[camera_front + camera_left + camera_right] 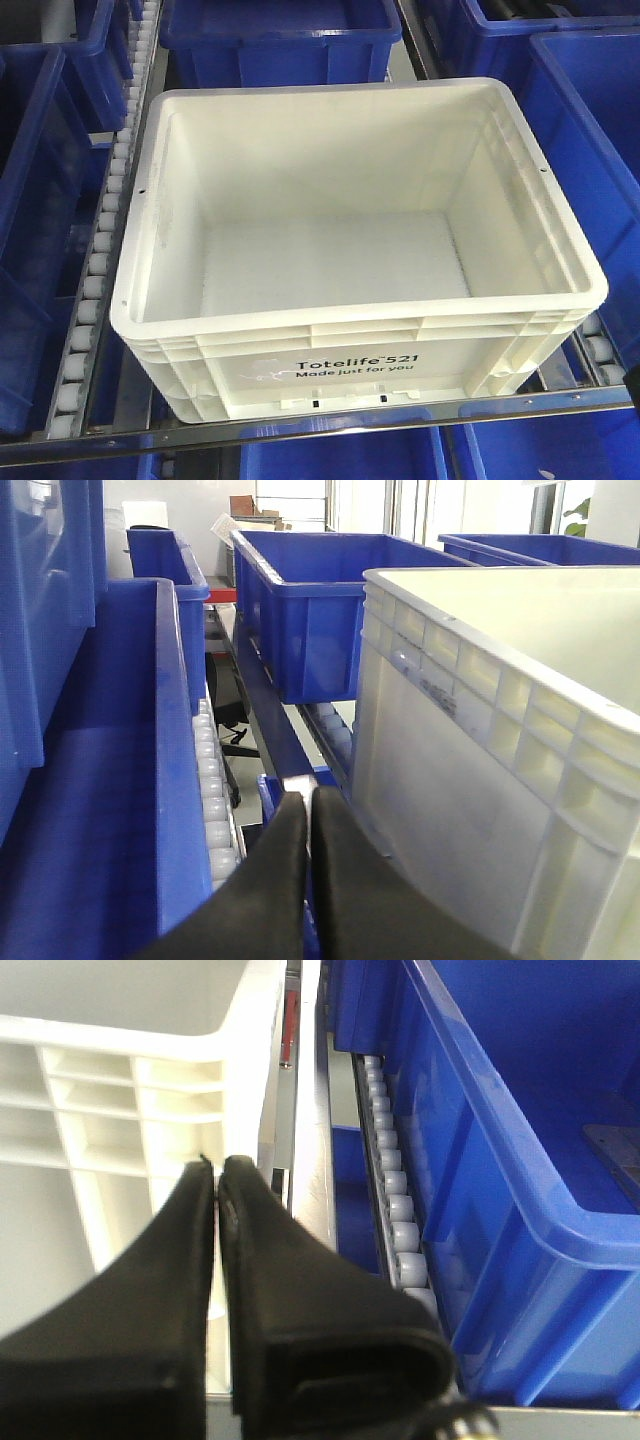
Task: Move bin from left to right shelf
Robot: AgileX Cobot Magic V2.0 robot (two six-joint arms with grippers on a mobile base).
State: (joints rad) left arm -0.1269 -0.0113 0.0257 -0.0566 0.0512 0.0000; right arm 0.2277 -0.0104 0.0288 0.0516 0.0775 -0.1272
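The white bin [350, 250] sits empty on the roller shelf in the front view, its printed side facing me. Only part of my right gripper shows in that view, at the lower right edge. In the left wrist view my left gripper [310, 798] is shut and empty, low beside the bin's left wall [480, 780], its fingers still short of it. In the right wrist view my right gripper [216, 1165] is shut and empty, its tips still short of the bin, off its front right corner.
Blue bins surround the white one: behind [280, 35], left [35, 200] and right [600, 150]. Roller tracks [95, 270] run along both sides of it. A metal shelf rail [350, 425] crosses the front, with more blue bins below.
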